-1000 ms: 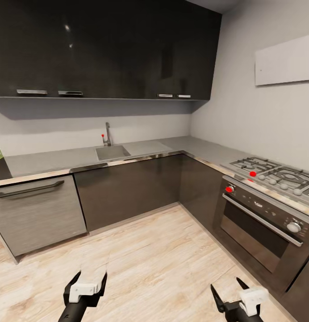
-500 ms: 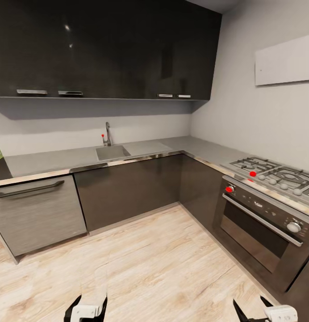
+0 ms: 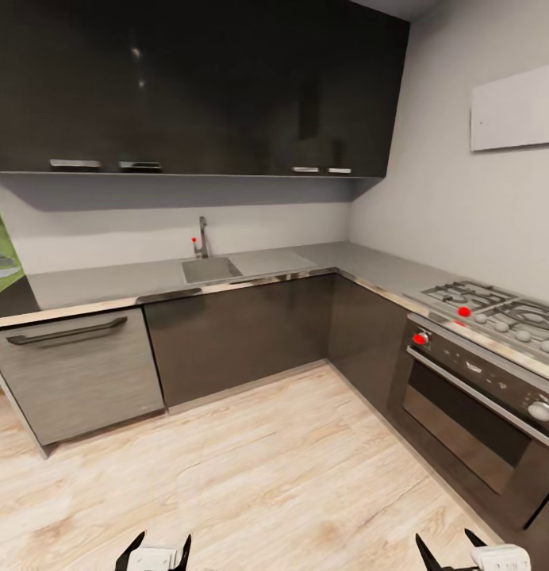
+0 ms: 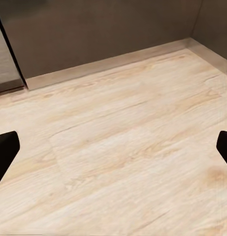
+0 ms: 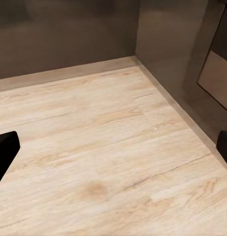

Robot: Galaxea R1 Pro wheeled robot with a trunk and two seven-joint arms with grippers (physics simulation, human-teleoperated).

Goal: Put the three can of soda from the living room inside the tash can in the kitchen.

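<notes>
I am in the kitchen, facing its corner of dark cabinets (image 3: 243,337) under a grey L-shaped countertop (image 3: 108,281). The cans of soda and the tash can are out of view. My left gripper (image 3: 159,549) pokes up at the head view's bottom edge, open and empty. My right gripper (image 3: 447,547) is beside it, also open and empty. In the left wrist view the two dark fingertips (image 4: 5,153) stand wide apart over bare plank floor. The right wrist view has its fingertips (image 5: 5,150) spread the same way over floor near the cabinet base.
A sink (image 3: 211,270) with a faucet (image 3: 203,236) is set in the far counter. A gas hob (image 3: 504,311) with mostly grey knobs and a built-in oven (image 3: 473,420) run along the right. A grey drawer front (image 3: 80,377) stands at left. Light wood floor (image 3: 266,476) lies ahead.
The whole picture has shifted a little to the right, so the camera turned. Both grippers have sunk lower toward the bottom edge of the view and stayed open.
</notes>
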